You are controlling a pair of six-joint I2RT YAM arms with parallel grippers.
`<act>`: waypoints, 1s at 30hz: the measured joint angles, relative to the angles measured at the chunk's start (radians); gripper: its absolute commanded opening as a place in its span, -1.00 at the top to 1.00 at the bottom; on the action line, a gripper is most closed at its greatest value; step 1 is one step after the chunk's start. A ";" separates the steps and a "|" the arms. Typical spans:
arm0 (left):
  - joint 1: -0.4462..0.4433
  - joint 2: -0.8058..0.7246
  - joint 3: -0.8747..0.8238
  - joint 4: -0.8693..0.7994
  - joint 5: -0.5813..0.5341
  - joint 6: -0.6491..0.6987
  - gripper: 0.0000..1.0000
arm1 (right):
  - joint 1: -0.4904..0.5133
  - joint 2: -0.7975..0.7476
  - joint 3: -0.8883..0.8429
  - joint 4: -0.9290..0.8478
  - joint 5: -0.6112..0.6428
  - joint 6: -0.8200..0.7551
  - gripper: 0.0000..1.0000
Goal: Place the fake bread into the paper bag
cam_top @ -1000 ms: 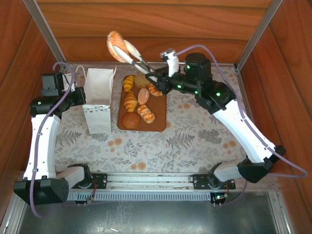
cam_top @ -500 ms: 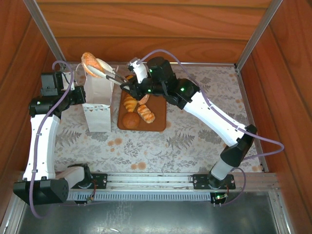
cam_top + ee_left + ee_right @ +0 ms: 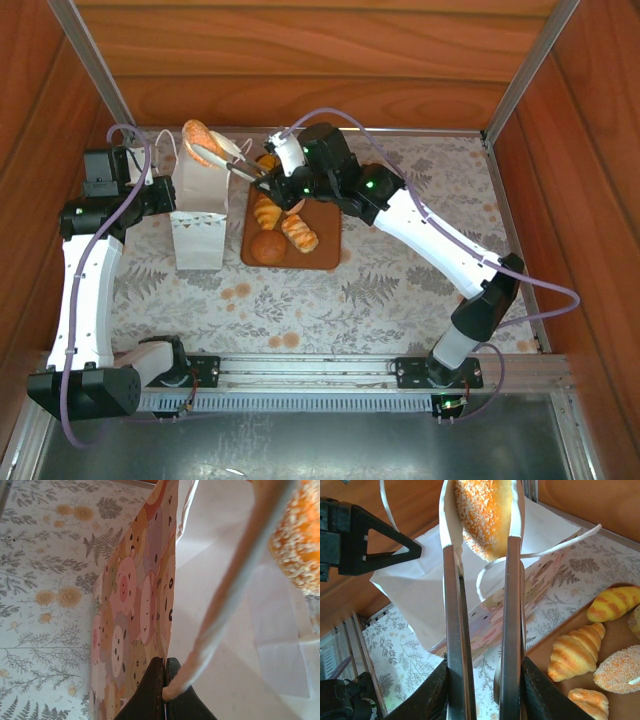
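A sugar-crusted orange fake bread (image 3: 196,133) hangs over the mouth of the white paper bag (image 3: 203,200), pinched between the long tong-like fingers of my right gripper (image 3: 212,152). The right wrist view has that bread (image 3: 485,515) in the gripper (image 3: 481,510) above the bag's white inside (image 3: 420,585). My left gripper (image 3: 163,188) is shut on the bag's left edge. In the left wrist view its jaws (image 3: 164,662) meet on the patterned wall (image 3: 135,610) by a cord handle. More fake bread lies on the brown tray (image 3: 325,250): a croissant (image 3: 266,210), a round bun (image 3: 267,247), a striped roll (image 3: 299,233).
The tray sits just right of the bag, under the right arm. Wooden walls enclose the floral tablecloth (image 3: 400,280) at the back and both sides. A metal rail (image 3: 310,370) with the arm bases runs along the near edge.
The right arm has swung left, carrying the bread from behind the tray to above the bag's mouth. The left gripper and the bag have stayed put.
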 measured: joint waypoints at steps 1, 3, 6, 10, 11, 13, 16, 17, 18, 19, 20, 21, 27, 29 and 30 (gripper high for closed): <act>0.000 0.000 0.000 0.000 0.000 0.000 1.00 | 0.000 0.005 0.000 -0.003 0.000 0.000 0.53; 0.000 0.000 0.000 0.000 0.000 0.000 1.00 | 0.000 0.014 0.000 -0.012 0.000 0.000 0.46; 0.000 0.000 0.000 0.000 0.000 0.000 1.00 | 0.000 0.027 0.000 -0.032 0.001 0.000 0.32; 0.000 0.000 0.000 0.000 0.000 0.000 1.00 | 0.000 0.032 0.000 -0.048 0.002 -0.003 0.18; 0.000 0.000 0.000 0.000 0.000 0.000 1.00 | 0.000 0.032 0.000 -0.050 0.002 -0.003 0.15; 0.000 0.000 0.000 0.000 0.000 0.000 1.00 | 0.000 0.032 0.002 -0.050 0.002 -0.006 0.12; 0.000 0.000 0.000 0.000 0.000 0.000 1.00 | 0.000 0.032 0.006 -0.050 0.002 -0.008 0.04; -0.002 0.000 0.000 0.000 0.000 0.000 1.00 | 0.000 0.032 0.007 -0.050 0.002 -0.008 0.01; -0.003 0.000 0.000 0.000 0.000 0.000 1.00 | 0.000 0.032 0.007 -0.050 0.002 -0.009 0.01; -0.004 0.000 0.000 0.000 0.000 0.000 1.00 | 0.000 0.032 0.008 -0.051 0.003 -0.010 0.02; -0.005 0.000 0.000 -0.001 0.000 0.000 1.00 | 0.000 0.032 0.010 -0.051 0.003 -0.010 0.03; -0.005 0.001 0.000 -0.004 0.000 0.000 1.00 | 0.000 0.032 0.013 -0.052 0.005 -0.010 0.04; -0.005 0.006 0.000 -0.005 0.000 0.000 1.00 | 0.000 0.031 0.051 -0.053 0.014 -0.011 0.06; -0.006 0.007 0.001 -0.005 0.000 0.000 1.00 | -0.001 0.021 0.059 -0.053 0.016 -0.012 0.06; -0.006 0.007 0.000 -0.005 0.000 0.000 1.00 | -0.001 0.012 0.061 -0.053 0.017 -0.012 0.06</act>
